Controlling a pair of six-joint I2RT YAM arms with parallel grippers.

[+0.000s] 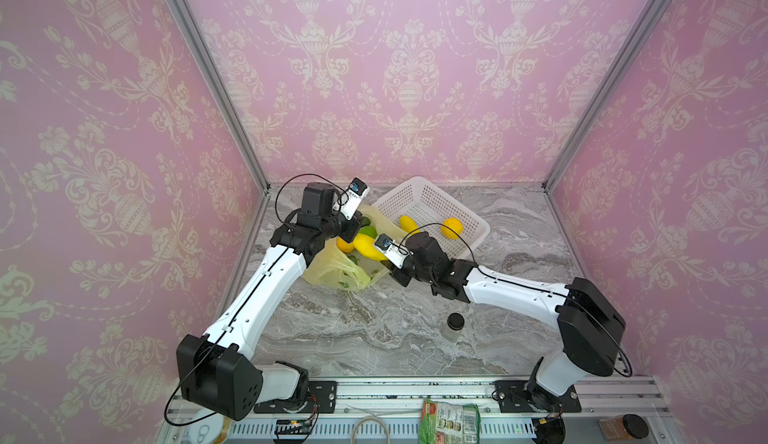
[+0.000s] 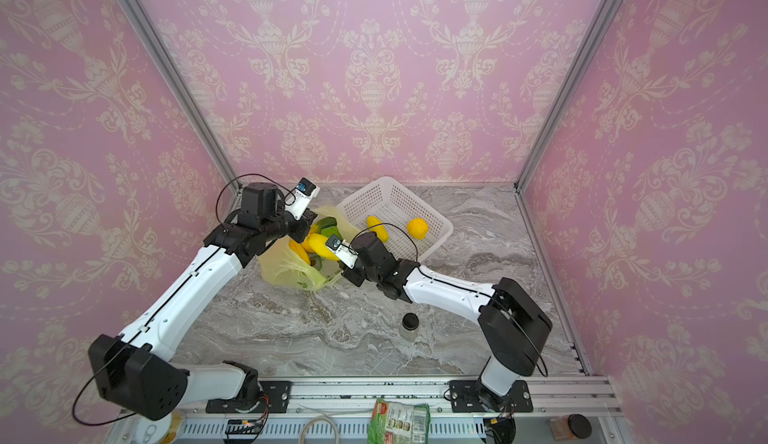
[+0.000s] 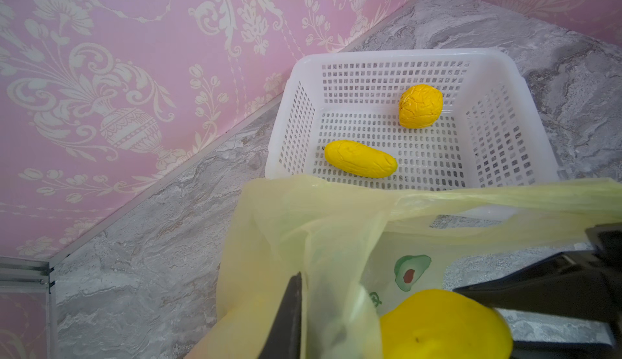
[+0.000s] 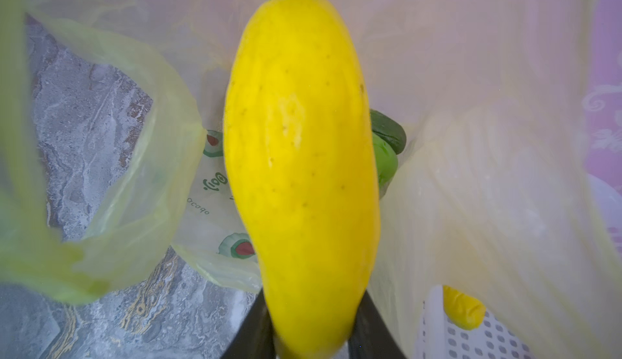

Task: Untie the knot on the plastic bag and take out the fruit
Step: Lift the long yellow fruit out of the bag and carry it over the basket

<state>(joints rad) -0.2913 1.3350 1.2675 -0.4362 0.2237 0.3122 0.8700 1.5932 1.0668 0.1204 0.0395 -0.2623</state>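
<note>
The plastic bag [image 1: 332, 273] [image 2: 286, 273] lies open at the back left of the table, and no knot shows. My left gripper [image 1: 354, 226] [image 3: 313, 293] is shut on the bag's film [image 3: 303, 233] and holds its rim up. My right gripper [image 1: 376, 252] [image 4: 311, 307] reaches into the bag's mouth, shut on a long yellow fruit [image 1: 368, 248] [image 4: 303, 155] [image 3: 444, 323]. Beside it inside the bag are green pieces [image 4: 387, 135] and an orange-yellow piece [image 1: 344, 244]. A long yellow fruit [image 1: 409, 224] [image 3: 360, 158] and a bumpy yellow ball [image 1: 452, 227] [image 3: 420, 106] lie in the basket.
The white perforated basket [image 1: 419, 182] [image 3: 397, 54] stands right behind the bag, near the back wall. A small jar with a black lid [image 1: 455, 325] stands mid-table on the right. A green snack packet [image 1: 449, 421] and another jar [image 1: 623, 427] lie on the front rail.
</note>
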